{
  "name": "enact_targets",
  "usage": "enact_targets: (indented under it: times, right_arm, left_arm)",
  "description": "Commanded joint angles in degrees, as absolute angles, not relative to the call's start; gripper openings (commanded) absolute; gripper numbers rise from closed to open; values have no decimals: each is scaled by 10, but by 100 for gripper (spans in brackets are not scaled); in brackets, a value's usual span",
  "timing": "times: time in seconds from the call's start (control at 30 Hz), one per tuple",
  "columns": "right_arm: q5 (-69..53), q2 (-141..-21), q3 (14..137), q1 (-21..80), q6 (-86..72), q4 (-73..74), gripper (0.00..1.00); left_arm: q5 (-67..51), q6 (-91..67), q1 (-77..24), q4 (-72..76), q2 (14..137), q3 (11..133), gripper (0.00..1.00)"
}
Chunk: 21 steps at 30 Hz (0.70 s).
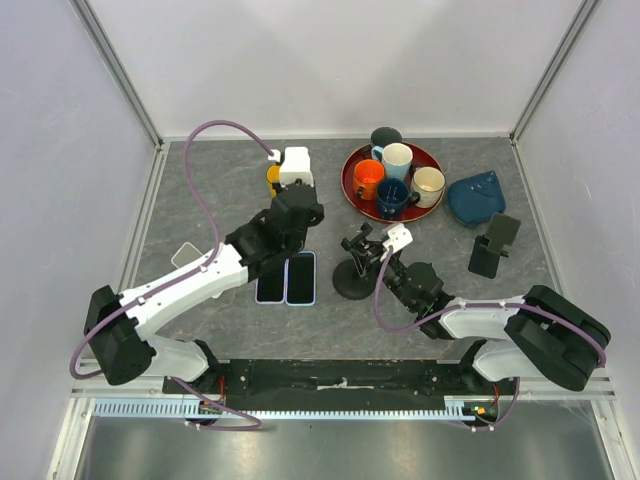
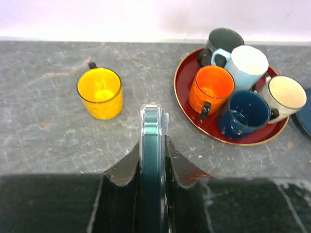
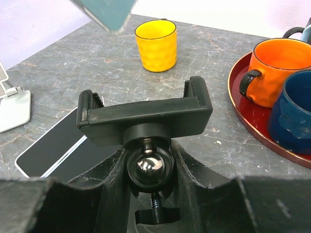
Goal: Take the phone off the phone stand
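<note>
The teal, slim rectangular phone in a clear case (image 2: 151, 131) is already out of the black plastic phone stand (image 3: 146, 114). We see it held in the air, above and to the left of the stand, well apart from the stand's empty clamp arms. The left gripper (image 2: 151, 150) pinches it edge-on, with both black fingers drawn narrow against the phone's flat faces. The right gripper (image 3: 148, 167) is closed around the stand's shiny ball joint, just under the clamp head.

We judge the step in hand to be carrying the freed phone away and setting it down. To do this well, the pinch should stay firm, because the case looks smooth and slippery. The phone should travel further left of the stand and come down flat on the grey stone-patterned table (image 1: 200, 190), beside the two dark phones (image 1: 270, 278) lying left of the stand, without landing on them.

From the left wrist we see only the phone's thin glossy teal edge, its rounded corner and the clear bumper. Its screen is hidden.
</note>
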State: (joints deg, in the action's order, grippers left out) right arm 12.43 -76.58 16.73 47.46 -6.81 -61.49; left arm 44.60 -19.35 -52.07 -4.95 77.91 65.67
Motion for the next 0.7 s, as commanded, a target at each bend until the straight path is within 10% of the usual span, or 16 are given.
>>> enact_targets:
  times: [0.0,0.67]
  right_arm:
    - [160,-774,176,469,-50,-601,0]
    - [142,-1053,459,435,48,-640,0]
  left_arm:
    - [435,-124,-489,-26,713,712,2]
    - [396,-122,-459,-236,534,581,2]
